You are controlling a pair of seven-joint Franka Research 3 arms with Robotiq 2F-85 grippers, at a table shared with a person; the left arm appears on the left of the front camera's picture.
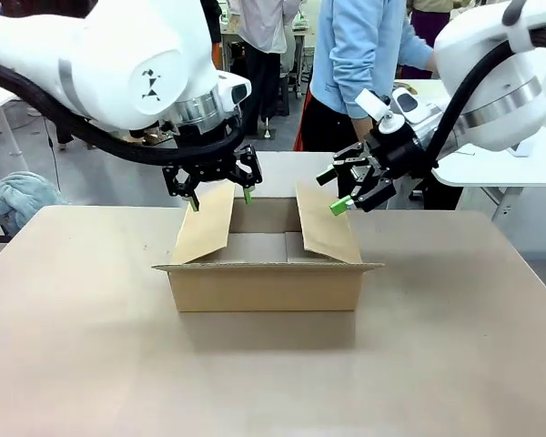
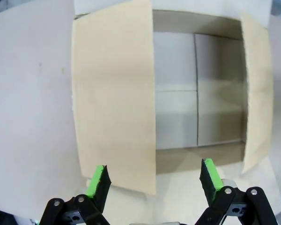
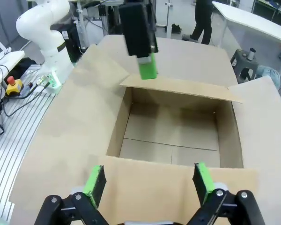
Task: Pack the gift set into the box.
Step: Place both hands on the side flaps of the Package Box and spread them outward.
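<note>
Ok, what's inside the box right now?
The box shows a bare cardboard floor with seams, nothing lying on it. Its two side flaps lean inward and cover strips of floor at both ends.

The box point(image 1: 266, 287) stands open, floor bare — raised side flaps point(image 1: 205, 223) narrow the mouth on both sides.

Box point(image 1: 266, 284), left tool point(image 1: 221, 198), right tool point(image 1: 332, 191) above
</note>
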